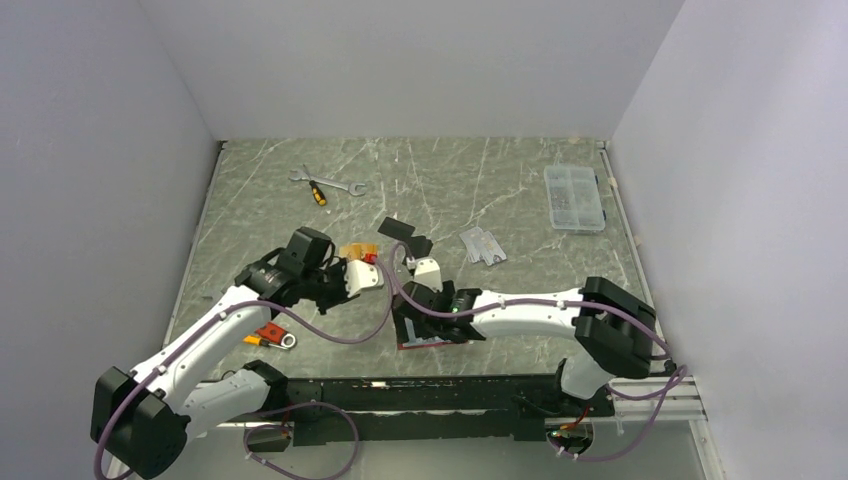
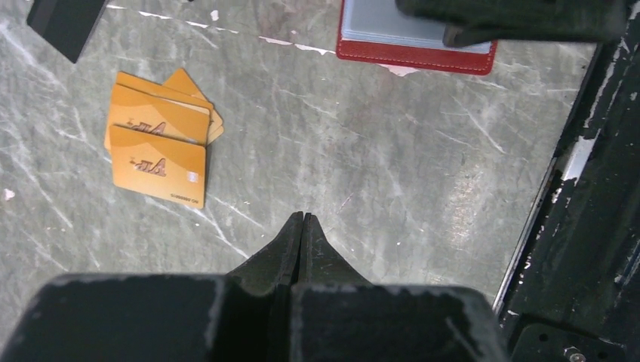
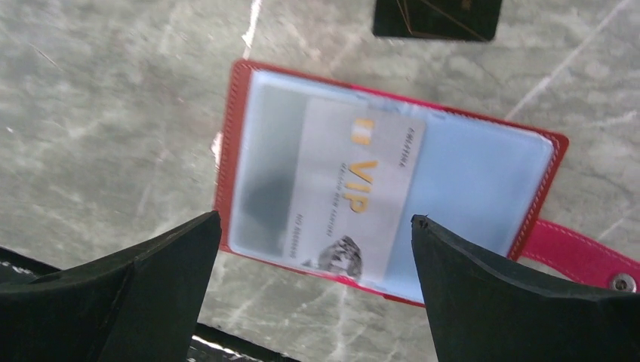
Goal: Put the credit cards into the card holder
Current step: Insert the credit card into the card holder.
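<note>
The dark-red card holder lies open near the table's front edge, with a silver-grey VIP card in its clear sleeve and its snap tab out to the right. My right gripper is open and empty just above it. In the top view the holder lies under this gripper. My left gripper is shut and empty above bare table. Orange cards lie fanned to its upper left. The holder's red edge shows ahead. More black cards and silver cards lie beyond.
A clear compartment box stands at the back right. A wrench and screwdriver lie at the back left. An orange-handled tool lies near the left arm. A black card lies just beyond the holder. The black front rail borders the table.
</note>
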Available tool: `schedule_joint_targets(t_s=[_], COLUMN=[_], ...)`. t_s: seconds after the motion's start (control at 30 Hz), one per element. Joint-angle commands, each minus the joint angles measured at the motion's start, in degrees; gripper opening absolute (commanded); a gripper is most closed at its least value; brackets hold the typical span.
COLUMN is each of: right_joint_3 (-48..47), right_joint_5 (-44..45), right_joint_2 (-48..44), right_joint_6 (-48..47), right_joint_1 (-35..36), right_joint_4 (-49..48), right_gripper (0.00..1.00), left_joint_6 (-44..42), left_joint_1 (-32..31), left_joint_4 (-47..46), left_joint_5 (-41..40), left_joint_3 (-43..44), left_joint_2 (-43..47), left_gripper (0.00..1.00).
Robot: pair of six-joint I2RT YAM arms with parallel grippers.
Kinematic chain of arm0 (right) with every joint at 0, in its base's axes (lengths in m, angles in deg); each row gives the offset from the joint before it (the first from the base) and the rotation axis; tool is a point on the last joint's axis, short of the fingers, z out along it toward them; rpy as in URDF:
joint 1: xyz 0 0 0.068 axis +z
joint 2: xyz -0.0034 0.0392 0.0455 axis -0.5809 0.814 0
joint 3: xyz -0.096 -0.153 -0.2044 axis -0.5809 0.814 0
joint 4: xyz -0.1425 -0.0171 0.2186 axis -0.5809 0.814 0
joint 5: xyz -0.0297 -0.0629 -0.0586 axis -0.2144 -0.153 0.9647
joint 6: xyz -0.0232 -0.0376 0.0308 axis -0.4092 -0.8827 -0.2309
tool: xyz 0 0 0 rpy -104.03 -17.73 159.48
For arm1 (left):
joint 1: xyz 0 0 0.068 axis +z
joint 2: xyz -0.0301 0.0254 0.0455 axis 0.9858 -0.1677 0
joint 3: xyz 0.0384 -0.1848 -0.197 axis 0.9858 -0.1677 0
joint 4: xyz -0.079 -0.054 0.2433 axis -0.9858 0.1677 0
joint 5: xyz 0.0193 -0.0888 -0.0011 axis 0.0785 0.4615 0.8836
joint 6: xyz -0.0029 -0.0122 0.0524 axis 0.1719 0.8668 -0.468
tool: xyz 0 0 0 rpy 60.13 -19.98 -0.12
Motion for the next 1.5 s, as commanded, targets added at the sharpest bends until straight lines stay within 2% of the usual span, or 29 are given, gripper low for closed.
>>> schedule_joint_targets(t_s=[0.0,0.03,0.07,0.13,0.27,0.37,0.47,0.6,0.8,1.0,1.47], right_joint_3=[4.9,6.0,7.2,9.5,14.4,16.5,18.0,19.8,22.5,24.4,25.4], right_joint_5=[-1.2,-1.7,-2.6,-4.2,-9.0,-12.1,-15.2,-18.0,-21.4,-24.5,-27.0], right_joint_2=[-5.8,-6.8,-7.8,-10.5,-15.6,-16.8,-16.6,-15.9,-14.3,-11.7,-10.2], right_joint_6=[2.5,3.0,3.6,4.4,5.3,5.4,5.6,5.9,7.0,8.5,10.9], right_joint_1=[-0.9,-1.8,-2.9,-5.1,-10.7,-13.8,-16.2,-17.6,-19.1,-19.4,-18.2], right_joint_4=[-4.5,-5.5,-6.3,-8.0,-11.3,-13.4,-15.6,-18.1,-22.1,-25.8,-31.2], right_gripper=[0.97,0.92,0.82,0.70,0.52,0.33,0.25,0.23,0.22,0.13,0.07], left_joint_6=[-1.0,-1.1,-1.2,-1.4,-1.0,-1.2,-2.3,-3.2,-3.4,-2.9,-3.0], left_joint_1=[0.2,-0.1,-1.0,-3.5,-10.3,-15.0,-18.3,-20.7,-22.5,-23.6,-25.6], left_joint_4=[-2.9,-3.7,-4.3,-5.7,-8.9,-11.3,-14.4,-16.4,-19.7,-21.7,-21.4], left_joint_5=[5.3,6.0,6.2,5.4,2.6,0.9,-0.8,-1.8,-3.5,-5.4,-8.6], left_joint_3=[-1.3,-1.5,-1.5,-1.5,-1.7,-2.1,-3.0,-2.4,-3.9,-3.8,-2.5], left_joint_2=[0.5,0.1,-0.5,-1.8,-5.3,-8.4,-12.4,-17.2,-19.3,-22.4,-25.9], left_gripper=[0.00,0.00,0.00,0.00,0.00,0.00,0.00,0.00,0.00,0.00,0.00])
